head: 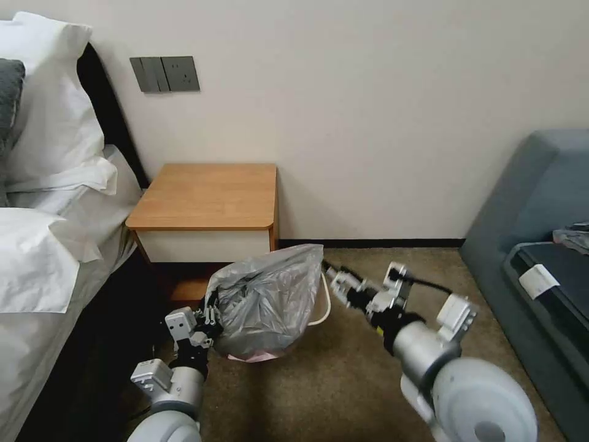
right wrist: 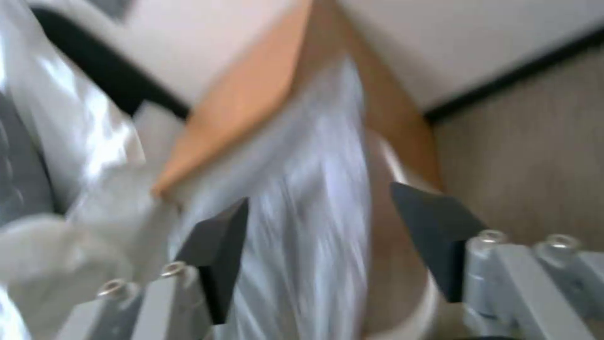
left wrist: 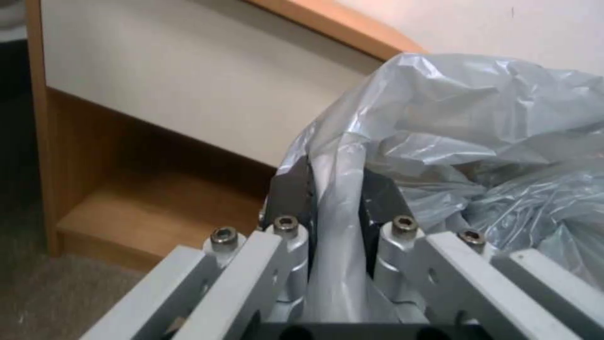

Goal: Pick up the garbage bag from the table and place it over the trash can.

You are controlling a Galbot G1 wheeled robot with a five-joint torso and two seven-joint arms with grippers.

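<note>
1. The garbage bag [head: 267, 301] is off the bench [head: 205, 196] now. It sits puffed up over the trash can [head: 322, 307], on the carpet in front of the bench. Only a bit of the can's rim shows on the right side.
2. Left gripper [head: 211, 316] is at the bag's left edge; its fingers [left wrist: 292, 193] are narrow and pinch a fold of plastic between them.
3. Right gripper [head: 334, 279] is at the bag's right edge, near the rim. Its fingers [right wrist: 217, 250] are wide apart and hold nothing, with bag and rim between them.
4. Risk: w/ only one side held, the free side can spring back, so the bag may slide off the rim instead of wrapping it.
5. Risk: the film is thin. If the left arm pulls hard vs. the rim, it can tear, or slip out of the pinch.
6. Risk: the can looks light, prob. empty. A sideways pull can tip it or push it away.
7. Risk: the right fingers may close on the rim w/o plastic, or miss both.
</note>
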